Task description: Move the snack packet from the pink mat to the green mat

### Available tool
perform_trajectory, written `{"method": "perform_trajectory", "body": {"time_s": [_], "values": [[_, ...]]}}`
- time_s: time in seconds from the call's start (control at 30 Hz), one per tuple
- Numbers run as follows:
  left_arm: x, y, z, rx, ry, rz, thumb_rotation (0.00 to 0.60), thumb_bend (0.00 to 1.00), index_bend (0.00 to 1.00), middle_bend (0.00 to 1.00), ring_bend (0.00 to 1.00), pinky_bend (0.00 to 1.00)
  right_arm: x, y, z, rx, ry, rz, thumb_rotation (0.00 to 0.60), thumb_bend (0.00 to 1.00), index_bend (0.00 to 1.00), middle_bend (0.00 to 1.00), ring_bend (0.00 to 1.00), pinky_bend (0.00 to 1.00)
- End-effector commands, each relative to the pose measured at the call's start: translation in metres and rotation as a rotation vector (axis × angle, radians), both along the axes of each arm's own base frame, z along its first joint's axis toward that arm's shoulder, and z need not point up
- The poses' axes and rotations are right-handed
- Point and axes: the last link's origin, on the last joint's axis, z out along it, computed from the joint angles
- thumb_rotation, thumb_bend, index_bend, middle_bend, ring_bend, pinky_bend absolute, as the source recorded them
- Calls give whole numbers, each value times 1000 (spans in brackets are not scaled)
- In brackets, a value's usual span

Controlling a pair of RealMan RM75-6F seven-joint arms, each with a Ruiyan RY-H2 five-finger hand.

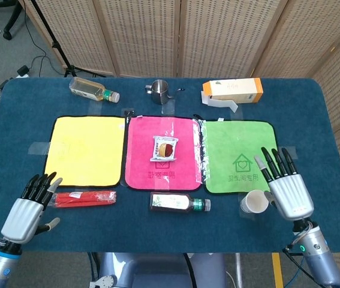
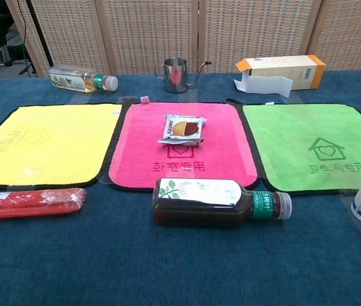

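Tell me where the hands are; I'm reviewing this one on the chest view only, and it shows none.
Observer: In the head view the right hand is raised beside the paper cup, its fingers over the green mat.
Operator: Holding anything?
Observer: No, its fingers are spread and empty.
Operator: And the left?
Observer: The left hand is open too, near the red packet, far from the snack packet on the pink mat.
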Motion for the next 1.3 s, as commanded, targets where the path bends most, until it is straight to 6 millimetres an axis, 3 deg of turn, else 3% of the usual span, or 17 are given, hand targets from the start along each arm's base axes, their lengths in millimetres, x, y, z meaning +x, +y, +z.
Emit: {"method": "perform_trajectory", "body": {"time_s": [0.03, 0.1, 0.17, 0.3, 0.37, 0.47, 0.97, 1.3], "values": [[-1, 2, -1, -5, -5, 8, 600, 79, 0, 0, 0, 0, 64, -33, -10, -39, 114, 162, 600, 644, 89, 0, 0, 0], [0, 3, 1, 0, -9, 6, 600, 80, 0, 0, 0, 0, 82, -41, -19, -47, 147, 196, 600, 816, 105, 0, 0, 0], [0, 3, 2, 3, -14, 3, 600, 81, 0, 0, 0, 0, 96, -46, -27, -43, 176, 227, 600, 906, 113, 0, 0, 0], [1, 2, 3, 3, -25, 0, 600, 82, 0, 0, 0, 0, 122, -54, -47, -17, 241, 275, 600, 947, 136, 0, 0, 7], [0, 3, 2, -6, -31, 2, 600, 83, 0, 0, 0, 0, 143, -61, -69, 17, 300, 329, 600, 963, 145, 0, 0, 15], [-1, 5, 1, -13, -33, 5, 600, 83, 0, 0, 0, 0, 156, -65, -87, 36, 336, 346, 600, 981, 149, 0, 0, 15], [-8, 14, -4, -30, -37, 37, 600, 86, 0, 0, 0, 0, 191, -87, -156, 119, 473, 381, 600, 981, 150, 18, 0, 15], [-11, 18, -8, -48, -34, 56, 600, 88, 0, 0, 0, 0, 189, -102, -183, 159, 532, 356, 600, 981, 150, 40, 0, 16]]}}
